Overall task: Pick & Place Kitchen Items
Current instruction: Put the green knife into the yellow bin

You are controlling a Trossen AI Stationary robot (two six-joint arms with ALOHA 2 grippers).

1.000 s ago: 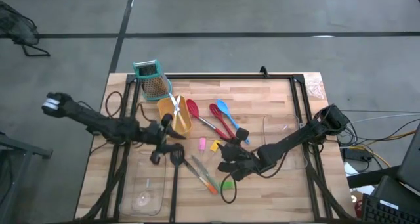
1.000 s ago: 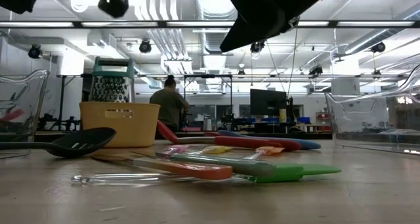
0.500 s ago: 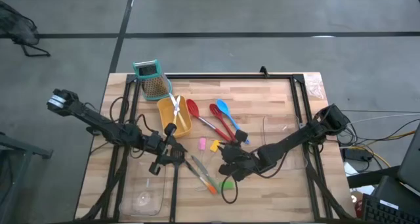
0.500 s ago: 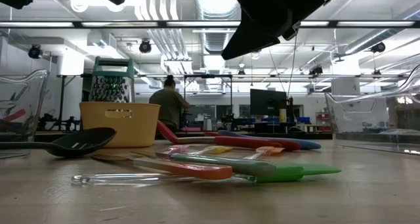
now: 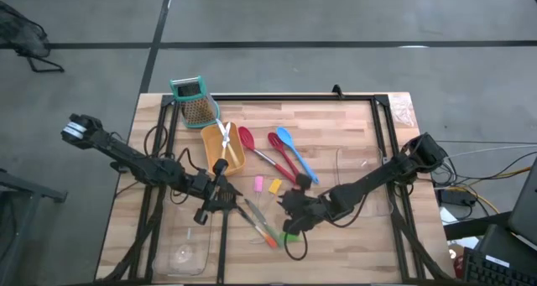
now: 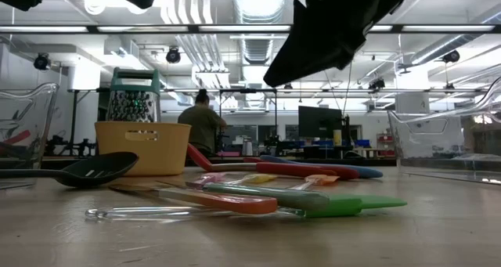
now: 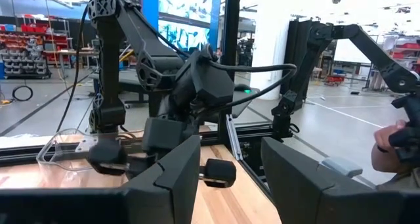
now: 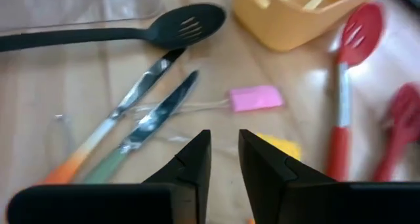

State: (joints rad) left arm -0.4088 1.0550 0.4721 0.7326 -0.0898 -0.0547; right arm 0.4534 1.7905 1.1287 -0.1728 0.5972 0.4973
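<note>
Right wrist view: the right gripper [image 8: 224,136] hangs low over the table with its fingers only narrowly parted and nothing between them. The yellow tool [image 8: 277,146] lies just ahead of its tips and a little to one side, partly hidden by a finger. The pink tool [image 8: 254,98] is a bit farther ahead, its clear handle running crosswise to the fingers. Two knives [image 8: 141,122], orange- and green-handled, lie slantwise beside the gripper, side by side and nearly touching, so a grab at either could catch both.

From above, the right gripper is clearly the nearer arm to the pink and yellow tools. The left gripper [image 5: 220,200] hovers over the head end of the black spoon [image 5: 225,223], whose handle runs back toward the table's near edge. Its fingers [image 7: 174,178] are partly open and empty.

Beyond the right gripper lie the red spoons [image 5: 252,149] and blue spoon [image 5: 294,154], well clear. Nothing blocks the drop to the yellow tool. I judge it the likeliest pick, though the narrow gap probably needs widening first.
</note>
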